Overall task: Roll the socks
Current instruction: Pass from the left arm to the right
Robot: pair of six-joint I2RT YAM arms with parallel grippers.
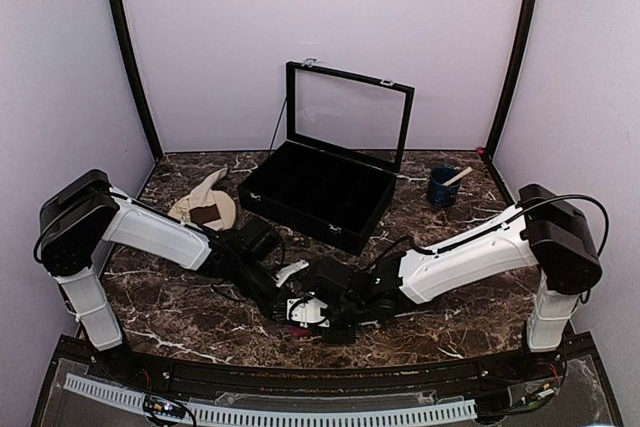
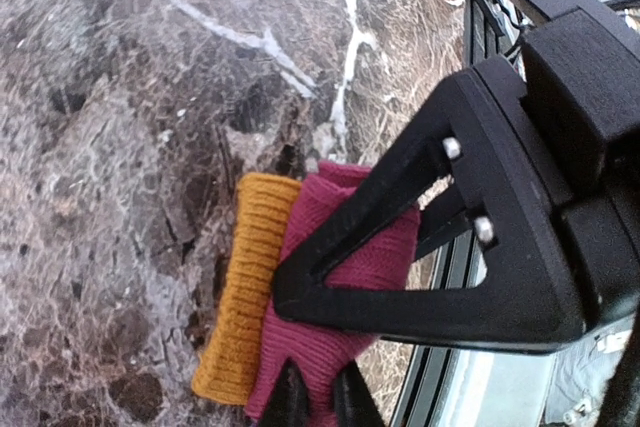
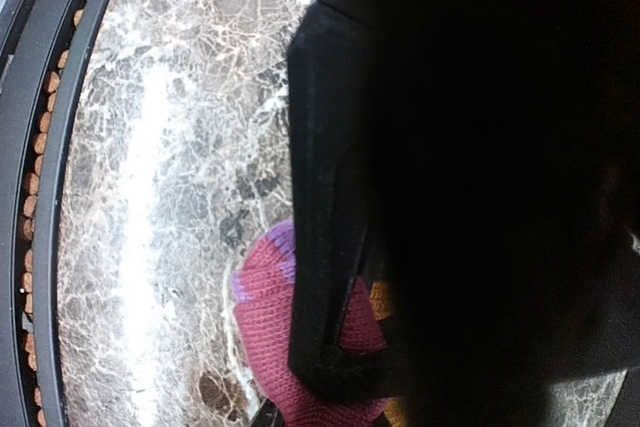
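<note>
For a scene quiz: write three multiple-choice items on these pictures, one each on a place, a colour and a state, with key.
1. The cream-beige fabric sock with brown bands lies: A on the round beige plate; B inside a drawer; C on a hook.
2. The ribbed cuff of the magenta knitted sock is: A green; B orange; C white.
3. The glass lid of the black rectangular case is: A shut; B taken off; C raised open.
Key: 1A, it drapes across the plate; 2B, orange ribbing shows; 3C, it stands upright.

Black case (image 1: pixel 315 192) (lid up), blue cup (image 1: pixel 443 188), plate (image 1: pixel 227 208)
</note>
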